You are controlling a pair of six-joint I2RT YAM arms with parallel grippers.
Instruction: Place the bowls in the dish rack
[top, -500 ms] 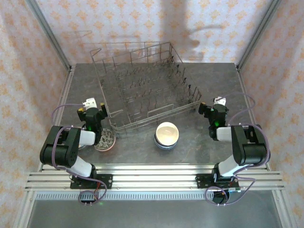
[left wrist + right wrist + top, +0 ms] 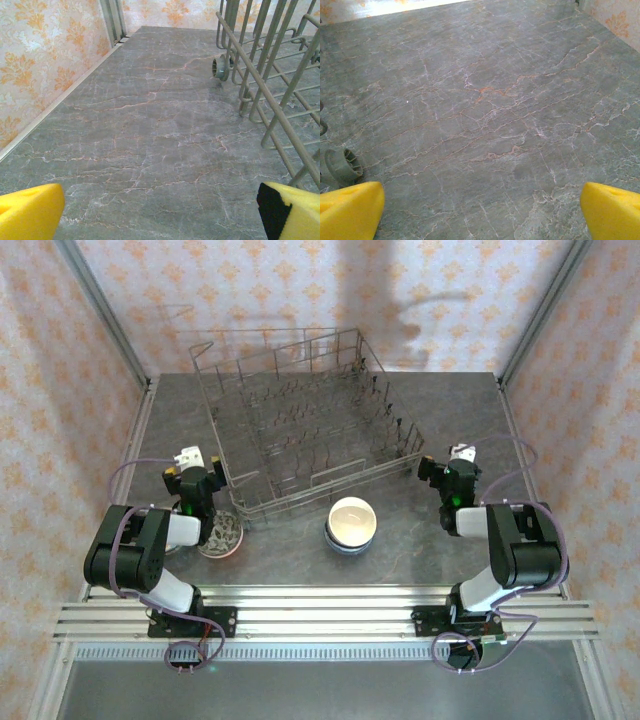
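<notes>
On the grey table [image 2: 440,415] the rack [image 2: 300,425] holds no bowl yet, the left gripper [image 2: 160,212] and right gripper [image 2: 480,210] both spread and empty; next, 1 must reach the bowls [image 2: 351,521] near the front edge.

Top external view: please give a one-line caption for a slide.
Dish rack with a white bowl and a patterned bowl waiting on its near side.

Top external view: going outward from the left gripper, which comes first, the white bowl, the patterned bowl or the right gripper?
From the left gripper:
1. Patterned bowl, just beside it, toward the near edge.
2. White bowl, in the middle, near the front.
3. Right gripper, far across on the right side.
</notes>
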